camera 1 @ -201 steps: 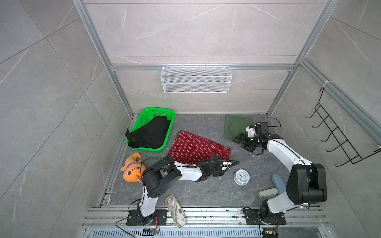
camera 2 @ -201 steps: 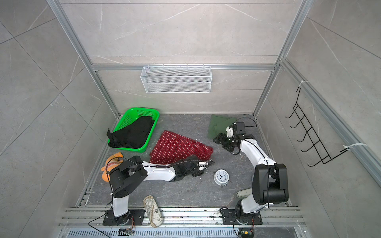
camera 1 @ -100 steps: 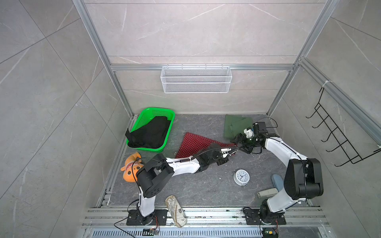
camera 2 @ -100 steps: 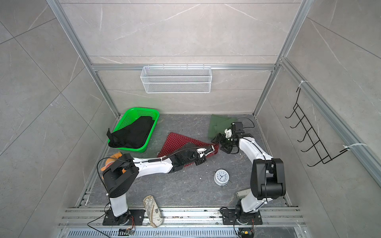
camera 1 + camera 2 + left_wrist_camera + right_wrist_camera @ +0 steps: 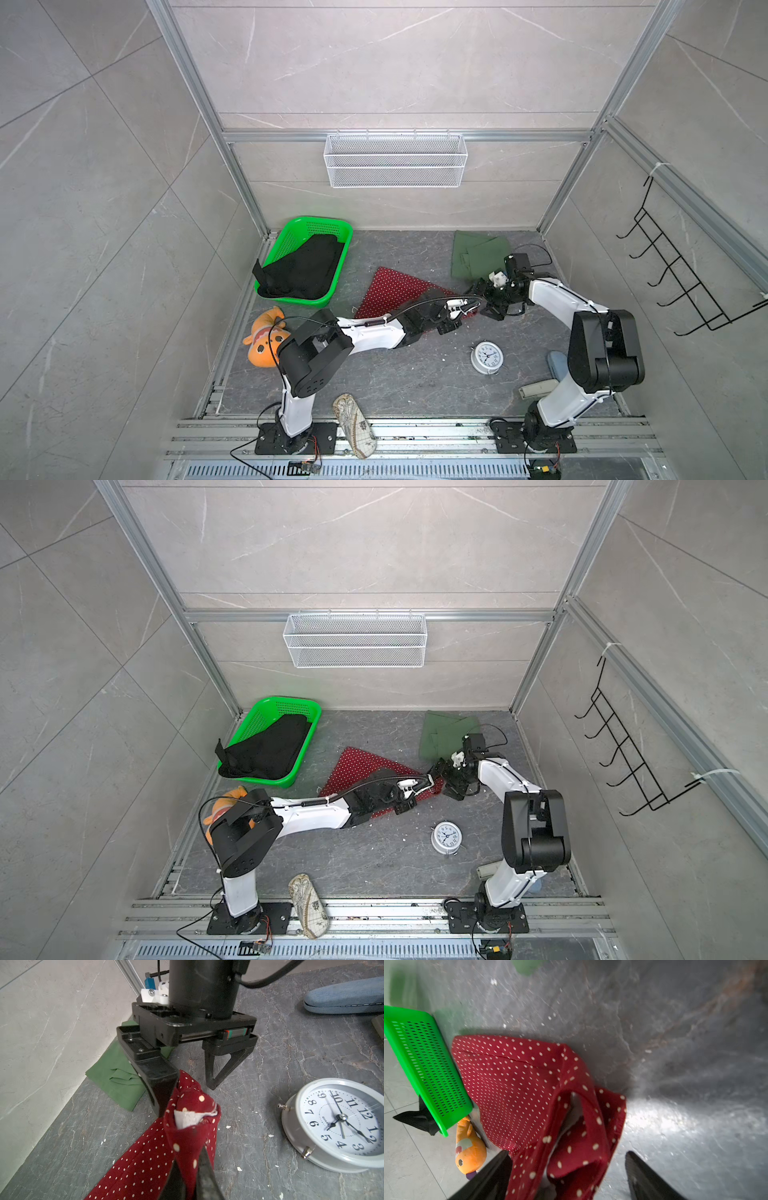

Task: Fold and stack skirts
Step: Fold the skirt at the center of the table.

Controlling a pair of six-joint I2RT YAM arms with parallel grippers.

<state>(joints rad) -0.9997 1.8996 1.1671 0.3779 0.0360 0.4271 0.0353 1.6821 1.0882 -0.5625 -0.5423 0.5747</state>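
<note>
step: probably a second grasp for the fold | left gripper (image 5: 189, 1167): clamped tight on raised corner of red polka-dot skirt (image 5: 512, 1076) | right gripper (image 5: 187, 1093): spread wide astride same corner, one finger against cloth, nothing held | do: close just beside left tips, not on them; hold corner taut | around: alarm clock (image 5: 340, 1122) near both grippers, likely snag on a low sweep; dark green skirt (image 5: 116, 1076) folded just behind right gripper; black skirt (image 5: 303, 266) in green basket (image 5: 299, 220), well apart from both

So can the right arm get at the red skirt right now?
Probably yes: the right gripper is open around the raised corner of the red skirt, which the shut left gripper holds up; nothing lies between.
</note>
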